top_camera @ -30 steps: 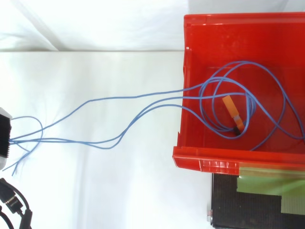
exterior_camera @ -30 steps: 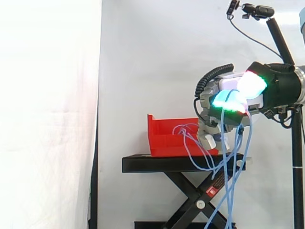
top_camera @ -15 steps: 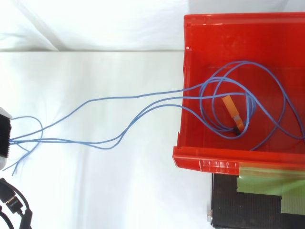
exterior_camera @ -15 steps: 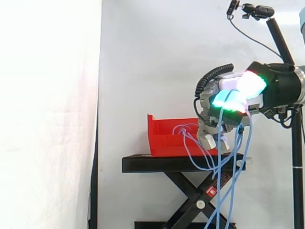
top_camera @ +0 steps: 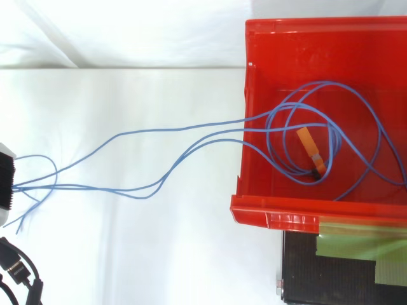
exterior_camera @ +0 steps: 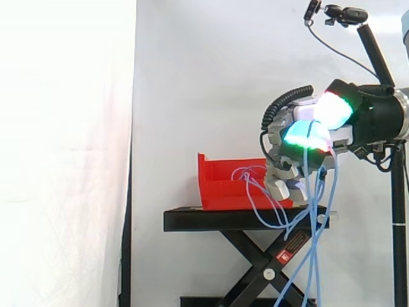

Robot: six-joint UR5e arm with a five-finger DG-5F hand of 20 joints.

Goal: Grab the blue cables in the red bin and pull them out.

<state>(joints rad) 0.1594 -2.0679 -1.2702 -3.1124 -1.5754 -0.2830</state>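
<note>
The red bin (exterior_camera: 223, 183) stands on a black stand. Blue cables (top_camera: 159, 131) lie looped inside the red bin (top_camera: 273, 213), cross its left wall and run over the white ground to my hand (top_camera: 5, 184) at the view's left edge. In the side view my hand (exterior_camera: 307, 137) hangs just right of the bin, a little above its rim, fingers curled round the blue cables (exterior_camera: 312, 268). From the hand, loose ends of the cables hang down past the stand.
An orange tag with a dark end (top_camera: 311, 149) lies among the cable loops in the bin. The black scissor stand (exterior_camera: 243, 219) carries the bin; its top with green tape (top_camera: 356, 254) shows beside the bin. A camera on a black pole (exterior_camera: 345, 14) stands at upper right.
The hanging cable ends have swung slightly below the hand, which has stayed in place. Cables in the bin have not moved.
</note>
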